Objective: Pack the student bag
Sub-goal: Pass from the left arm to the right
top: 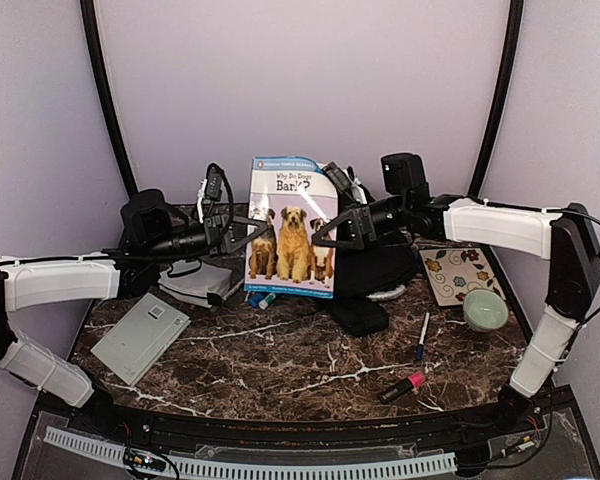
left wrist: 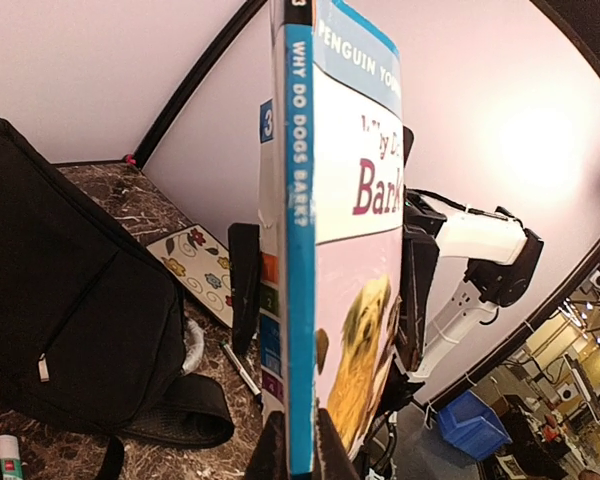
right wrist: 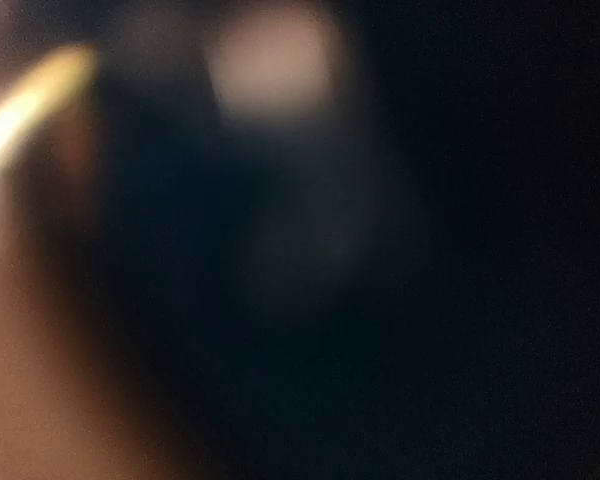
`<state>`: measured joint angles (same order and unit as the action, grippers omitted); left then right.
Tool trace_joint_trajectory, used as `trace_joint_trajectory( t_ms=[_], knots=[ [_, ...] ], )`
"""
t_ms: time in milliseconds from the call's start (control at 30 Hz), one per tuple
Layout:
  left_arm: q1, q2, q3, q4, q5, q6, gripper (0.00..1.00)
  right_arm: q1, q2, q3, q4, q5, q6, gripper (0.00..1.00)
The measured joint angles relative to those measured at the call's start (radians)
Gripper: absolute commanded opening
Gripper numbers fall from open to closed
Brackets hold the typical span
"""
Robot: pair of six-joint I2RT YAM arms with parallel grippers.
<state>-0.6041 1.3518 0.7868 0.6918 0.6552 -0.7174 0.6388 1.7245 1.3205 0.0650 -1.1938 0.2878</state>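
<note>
book (top: 292, 228): upright, centre rear of the table (top: 280, 365)
student bag (top: 382, 268): just behind and right of book
mat (top: 458, 272): right of bag
bowl (top: 485, 310): before mat
pen (top: 421, 337): left of bowl
marker (top: 402, 387): before pen
flat case (top: 140, 336): front left

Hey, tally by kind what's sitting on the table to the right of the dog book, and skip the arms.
Black student bag: 1
Floral card: 1
Pale green round item: 1
Blue pen: 1
Pink marker: 1
Total: 5
</note>
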Motion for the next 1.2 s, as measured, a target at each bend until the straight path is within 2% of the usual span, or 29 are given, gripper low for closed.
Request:
trace_joint_trajectory(
  t_ms=[33,67,300,433,767,1033,1200],
  knots=[
    [0.001,0.0,0.002,-0.006,-0.014,0.005,0.0,-0.003,0.0,-0.01,0.005,0.0,0.003,0.91],
    [0.003,0.0,0.003,-0.013,-0.026,0.008,0.0,-0.005,-0.002,-0.022,0.013,0.0,0.005,0.77],
    [0.013,0.0,0.003,-0.009,-0.104,0.007,0.0,0.0,-0.016,-0.101,0.075,-0.026,0.112,0.71],
    [0.013,0.0,0.003,-0.008,-0.135,0.006,0.0,0.0,-0.016,-0.132,0.153,-0.03,0.186,0.63],
    [0.015,-0.006,-0.006,0.001,-0.164,0.002,0.0,0.0,-0.019,-0.168,0.288,-0.034,0.3,0.28],
    [0.018,-0.008,-0.022,0.012,-0.174,-0.004,0.0,0.001,-0.019,-0.188,0.256,0.015,0.277,0.0],
    [0.019,-0.011,-0.026,0.008,-0.185,0.005,0.0,0.001,-0.019,-0.152,0.113,0.094,0.197,0.0]
  ],
)
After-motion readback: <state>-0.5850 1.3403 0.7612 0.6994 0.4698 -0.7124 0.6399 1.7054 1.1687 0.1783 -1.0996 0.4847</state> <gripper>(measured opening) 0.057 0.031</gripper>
